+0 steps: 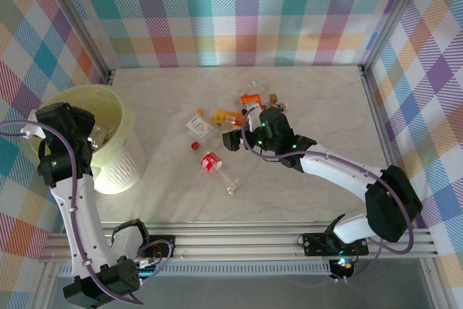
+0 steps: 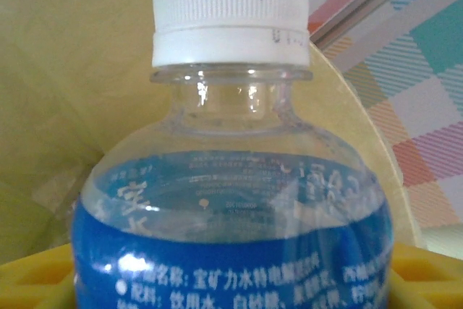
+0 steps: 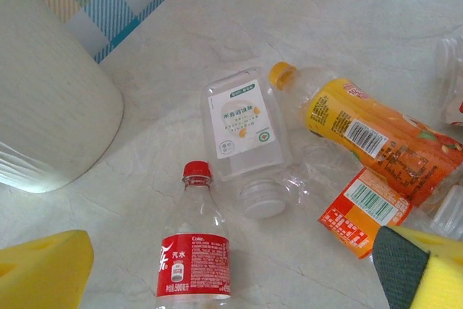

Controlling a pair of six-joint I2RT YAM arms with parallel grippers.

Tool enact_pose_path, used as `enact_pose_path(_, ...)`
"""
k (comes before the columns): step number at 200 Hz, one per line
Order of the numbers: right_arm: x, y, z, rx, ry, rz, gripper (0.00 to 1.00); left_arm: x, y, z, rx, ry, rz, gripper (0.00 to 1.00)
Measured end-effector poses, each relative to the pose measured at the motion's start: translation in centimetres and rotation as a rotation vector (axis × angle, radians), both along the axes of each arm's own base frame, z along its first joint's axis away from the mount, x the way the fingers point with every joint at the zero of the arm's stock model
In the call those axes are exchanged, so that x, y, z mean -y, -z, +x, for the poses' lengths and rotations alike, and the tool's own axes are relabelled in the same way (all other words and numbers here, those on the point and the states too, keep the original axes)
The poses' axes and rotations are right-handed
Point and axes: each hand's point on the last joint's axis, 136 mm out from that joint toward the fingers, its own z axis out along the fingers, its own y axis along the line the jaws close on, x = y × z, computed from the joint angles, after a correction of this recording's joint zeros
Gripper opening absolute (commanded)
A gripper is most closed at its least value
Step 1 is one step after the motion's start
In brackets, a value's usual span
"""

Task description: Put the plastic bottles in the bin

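My left gripper hangs over the open mouth of the pale yellow bin. Its yellow pads are opening around a clear bottle with a blue label and a white cap; the bin's inner wall lies behind it. My right gripper is open above the table, its pads wide apart over a red-labelled, red-capped bottle lying flat. Beyond that lie a flat clear bottle with a white label, an orange-labelled bottle and a crushed orange-labelled one.
The loose bottles cluster mid-table, between the bin and the right arm. The bin's whitish outer side stands left of the right gripper. Metal frame rails and checked cloth walls enclose the table.
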Motion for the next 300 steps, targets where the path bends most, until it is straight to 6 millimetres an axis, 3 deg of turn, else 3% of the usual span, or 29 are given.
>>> enact_pose_path(51,0.0,0.0,0.0,0.004,-0.003,-0.003,1.00,0.1,0.4,-0.3,0.049,-0.066,-0.096,0.86)
enact_pose_path(86,0.1,0.0,0.1,0.005,0.006,-0.004,1.00,0.2,0.6,-0.8,0.038,-0.083,-0.112,0.89)
enact_pose_path(139,1.9,1.1,1.6,-0.023,0.157,-0.036,1.00,1.4,-0.9,-0.8,0.079,-0.008,-0.099,1.00)
enact_pose_path(181,4.9,4.7,3.1,-0.131,0.336,-0.107,1.00,3.8,-3.2,0.1,0.160,0.163,-0.075,1.00)
enact_pose_path(219,8.9,6.6,4.8,-0.261,0.517,-0.073,1.00,6.3,-6.2,0.7,0.297,0.313,-0.053,1.00)
enact_pose_path(300,16.5,9.5,6.7,-0.585,0.920,0.178,1.00,15.1,-9.5,2.2,0.477,0.736,-0.118,1.00)
